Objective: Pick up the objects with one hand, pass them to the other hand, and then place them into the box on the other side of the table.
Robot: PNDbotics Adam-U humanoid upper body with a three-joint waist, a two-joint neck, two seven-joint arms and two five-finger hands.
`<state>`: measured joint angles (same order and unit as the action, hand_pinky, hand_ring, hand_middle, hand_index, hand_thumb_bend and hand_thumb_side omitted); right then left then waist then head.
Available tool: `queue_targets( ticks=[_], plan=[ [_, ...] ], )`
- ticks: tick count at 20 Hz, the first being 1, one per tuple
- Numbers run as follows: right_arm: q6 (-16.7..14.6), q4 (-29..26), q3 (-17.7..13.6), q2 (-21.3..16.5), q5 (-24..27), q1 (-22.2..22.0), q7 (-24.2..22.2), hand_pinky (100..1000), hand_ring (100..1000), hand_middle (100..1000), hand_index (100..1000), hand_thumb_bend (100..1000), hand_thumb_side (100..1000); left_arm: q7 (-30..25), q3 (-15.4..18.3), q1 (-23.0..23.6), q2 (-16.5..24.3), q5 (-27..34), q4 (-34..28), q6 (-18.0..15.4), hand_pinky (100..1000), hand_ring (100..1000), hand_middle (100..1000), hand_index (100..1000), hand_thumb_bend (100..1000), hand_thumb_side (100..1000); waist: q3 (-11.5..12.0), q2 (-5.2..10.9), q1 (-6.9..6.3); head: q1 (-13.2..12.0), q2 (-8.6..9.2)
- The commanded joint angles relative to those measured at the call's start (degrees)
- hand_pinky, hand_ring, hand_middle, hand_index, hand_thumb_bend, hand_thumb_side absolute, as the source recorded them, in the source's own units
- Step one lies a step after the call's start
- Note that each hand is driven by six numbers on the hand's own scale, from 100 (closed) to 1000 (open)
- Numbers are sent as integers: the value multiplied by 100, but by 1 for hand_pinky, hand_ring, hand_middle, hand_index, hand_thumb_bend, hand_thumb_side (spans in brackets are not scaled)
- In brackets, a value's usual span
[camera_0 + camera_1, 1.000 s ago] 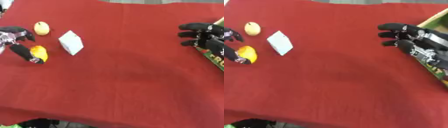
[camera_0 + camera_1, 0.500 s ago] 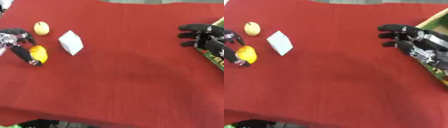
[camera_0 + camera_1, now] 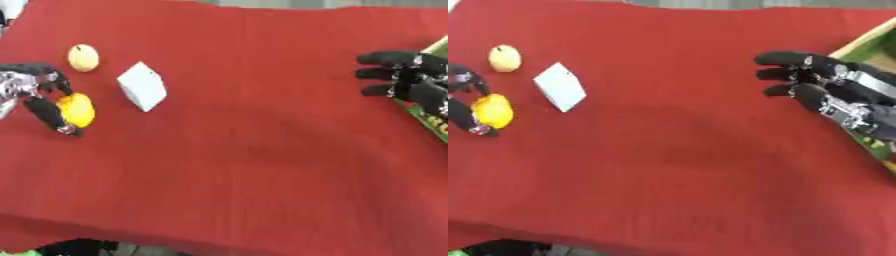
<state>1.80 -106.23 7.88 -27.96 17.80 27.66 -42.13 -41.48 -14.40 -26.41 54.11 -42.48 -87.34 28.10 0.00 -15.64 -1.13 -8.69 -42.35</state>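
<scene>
Fruit (image 3: 76, 110), smooth, rounded, bright yellow

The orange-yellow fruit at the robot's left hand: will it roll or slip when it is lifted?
The orange-yellow fruit looks rounded and smooth, so it may roll on the red cloth if nudged. The left robot hand curls round it, which probably steadies it. It seems solid, likely keeping its shape.

I've got the table (image 3: 245, 150) under a red cloth; far left sits a pale yellow fruit (image 3: 83, 57), a white box (image 3: 143, 86), and an orange-yellow fruit (image 3: 77, 110).
</scene>
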Motion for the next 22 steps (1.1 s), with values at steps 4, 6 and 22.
queue_targets(
  ticks=[4,6,22],
  plan=[
    [2,-90,-13,-60,-50,37,-29,937,1000,998,978,100,622,-356,27,-94,98,-100,12,637,846,838,813,762,642,246,10,90,-6,-14,73],
    [5,-91,-7,-56,-62,32,-42,937,1000,999,977,100,624,-275,20,-98,84,-142,27,679,845,834,808,761,644,240,6,88,-3,-7,79],
    [-16,-74,-4,-43,-118,14,-75,937,1000,999,978,100,627,206,-72,-127,-57,-541,147,819,766,752,708,635,428,100,1,82,9,9,67]
  ],
)
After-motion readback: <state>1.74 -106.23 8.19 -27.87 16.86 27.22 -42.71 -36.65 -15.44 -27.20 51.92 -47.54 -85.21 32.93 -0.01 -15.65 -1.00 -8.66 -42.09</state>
